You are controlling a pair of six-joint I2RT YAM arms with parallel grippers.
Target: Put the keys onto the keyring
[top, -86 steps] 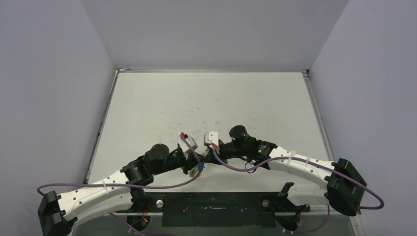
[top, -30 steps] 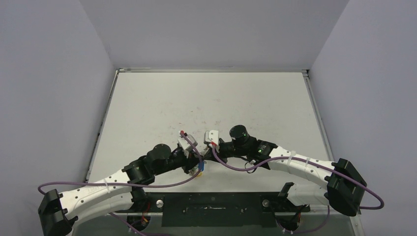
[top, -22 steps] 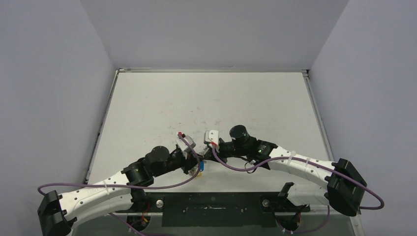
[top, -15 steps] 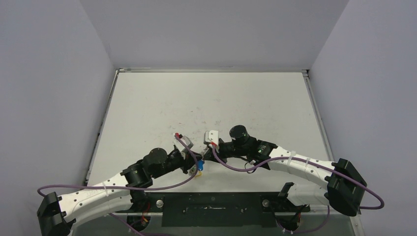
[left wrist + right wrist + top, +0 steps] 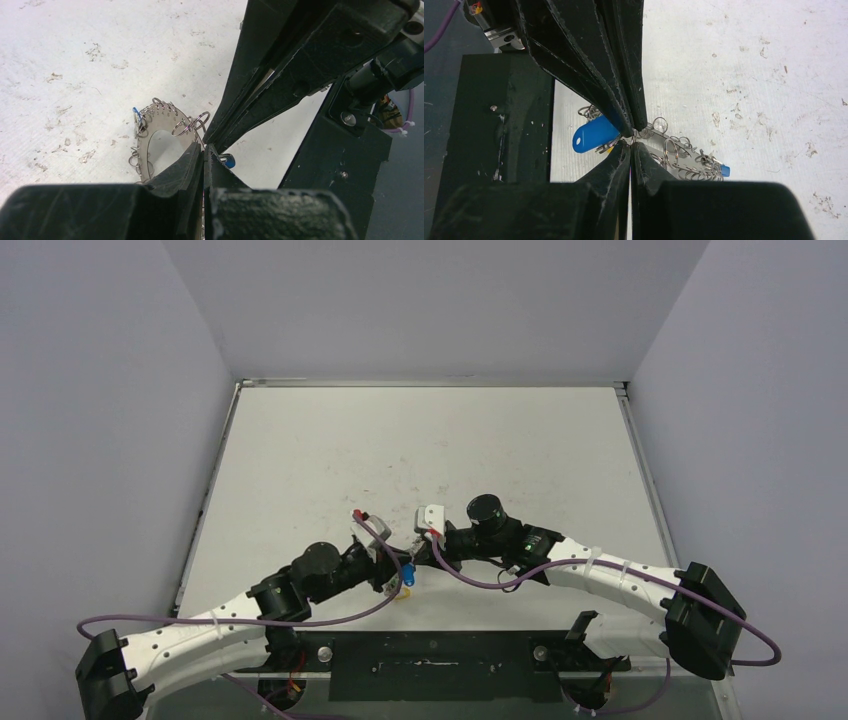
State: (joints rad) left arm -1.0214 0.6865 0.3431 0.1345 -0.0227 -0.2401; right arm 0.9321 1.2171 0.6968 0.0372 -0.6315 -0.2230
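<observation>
Tabletop [image 5: 420,440], pale and scuffed, sits boxed in by plain grey walls [image 5: 110,420]. We find the keyring [image 5: 161,116] near its front edge, between the two arms. Left gripper [image 5: 204,149] and right gripper [image 5: 630,144] meet tip to tip at it, each with its fingers pressed together; what they pinch we cannot tell. We count three tags: a blue tag [image 5: 594,134] beside the tips, a yellow one by it and a second blue tag [image 5: 724,171] farther along the ring.
</observation>
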